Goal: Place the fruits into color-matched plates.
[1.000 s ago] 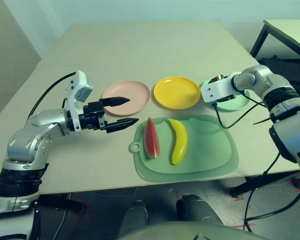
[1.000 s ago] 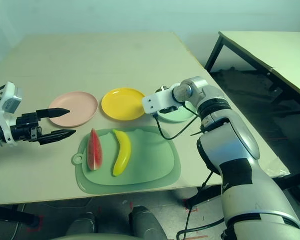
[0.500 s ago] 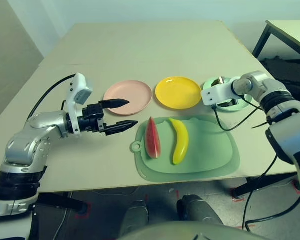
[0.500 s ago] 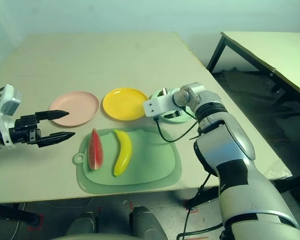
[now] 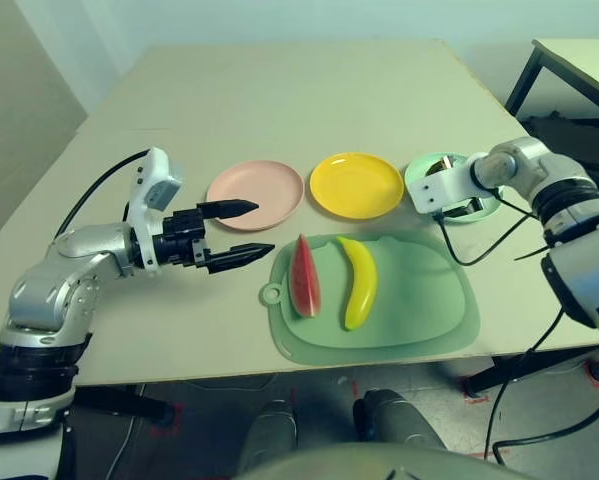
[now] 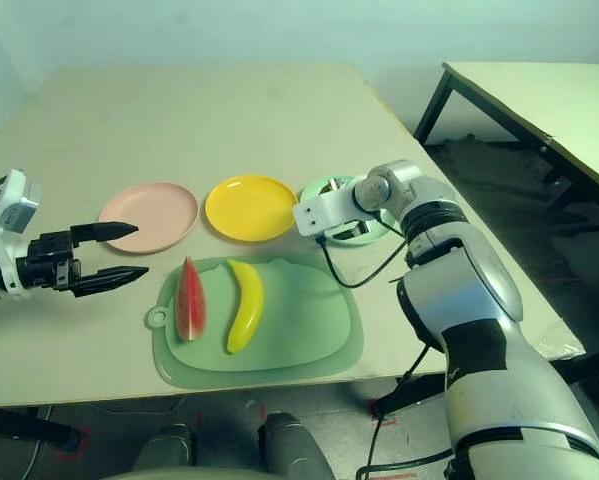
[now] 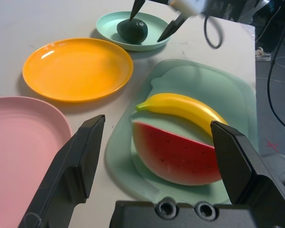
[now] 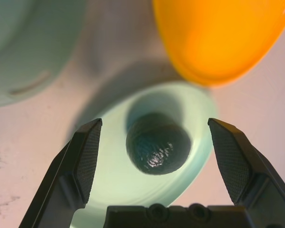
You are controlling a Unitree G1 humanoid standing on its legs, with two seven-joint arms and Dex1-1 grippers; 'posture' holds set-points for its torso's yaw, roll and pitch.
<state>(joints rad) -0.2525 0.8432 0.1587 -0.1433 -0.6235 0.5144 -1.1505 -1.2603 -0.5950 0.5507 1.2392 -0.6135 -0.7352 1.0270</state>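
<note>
The dark green avocado (image 8: pixel 157 145) lies in the mint green plate (image 5: pixel 419 176). My right gripper (image 8: pixel 155 124) hangs just above it, open, with a gap between each finger and the fruit. The red watermelon wedge (image 5: pixel 302 276) and the yellow banana (image 5: pixel 358 280) lie side by side on the green mat (image 5: pixel 419 300). The pink plate (image 5: pixel 255 194) and the yellow plate (image 5: pixel 355 185) hold nothing. My left gripper (image 5: pixel 265 226) is open and empty just left of the mat, pointing at the watermelon from beside the pink plate's near edge.
The three plates stand in a row behind the mat, pink on the left and green on the right. A black cable (image 5: pixel 479 240) loops from my right wrist over the mat's right corner. A second table (image 6: pixel 539 100) stands off to the right.
My right gripper's jaws have spread wider and let the avocado rest in the green plate, and the arm has drawn slightly right. The left arm has stayed in place.
</note>
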